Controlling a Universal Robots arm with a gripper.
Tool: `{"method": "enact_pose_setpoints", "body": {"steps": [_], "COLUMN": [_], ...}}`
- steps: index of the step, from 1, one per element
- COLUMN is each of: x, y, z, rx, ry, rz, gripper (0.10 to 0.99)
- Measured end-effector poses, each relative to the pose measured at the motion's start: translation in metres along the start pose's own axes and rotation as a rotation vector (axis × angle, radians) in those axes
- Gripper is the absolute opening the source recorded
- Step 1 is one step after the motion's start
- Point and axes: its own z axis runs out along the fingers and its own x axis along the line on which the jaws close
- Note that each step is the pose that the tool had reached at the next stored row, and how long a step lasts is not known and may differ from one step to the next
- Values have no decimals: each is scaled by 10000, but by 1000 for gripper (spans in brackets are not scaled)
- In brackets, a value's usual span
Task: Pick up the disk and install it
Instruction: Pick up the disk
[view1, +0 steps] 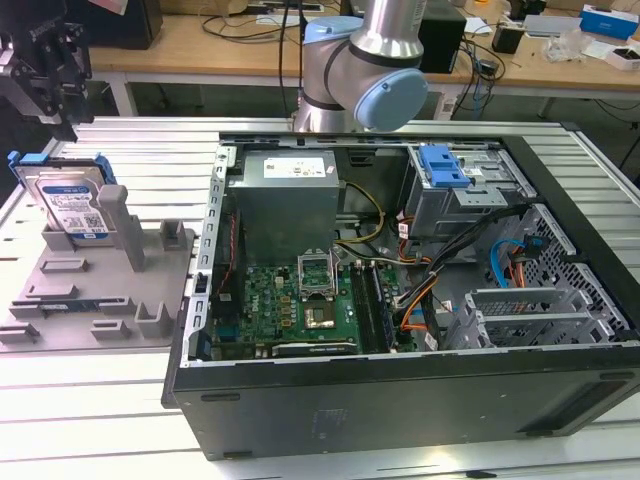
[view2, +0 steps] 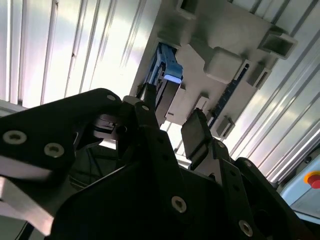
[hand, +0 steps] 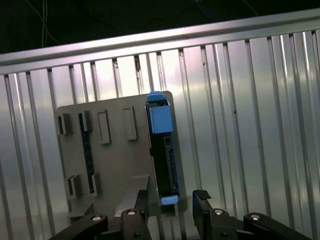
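End effector (hand: 171, 202) is hanging empty above the grey holder (hand: 115, 165), jaws spread wide and lined up over the disk (hand: 161, 120) standing on edge in it. Any skew in coming down is risking a fingertip striking the disk's top edge and jamming it.

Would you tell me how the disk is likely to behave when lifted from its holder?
The disk looks rigid and probably heavy for its size, being metal-cased. Standing on edge in the grey holder, it may tip if nudged.
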Motion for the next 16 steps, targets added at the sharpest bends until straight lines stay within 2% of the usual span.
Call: {"method": "enact_pose_setpoints", "body": {"steps": [5, 8, 10, 15, 16], "x": [-1, -2, -9, -35, -40], "y": [0, 0, 1, 70, 105], "z": [0, 0, 0, 17, 25], "rx": [7, 32, 39, 42, 43], "ry": [29, 56, 56, 57, 56], "rz": [-54, -365, -384, -316, -314], "gripper": [482, 482, 482, 482, 482]}}
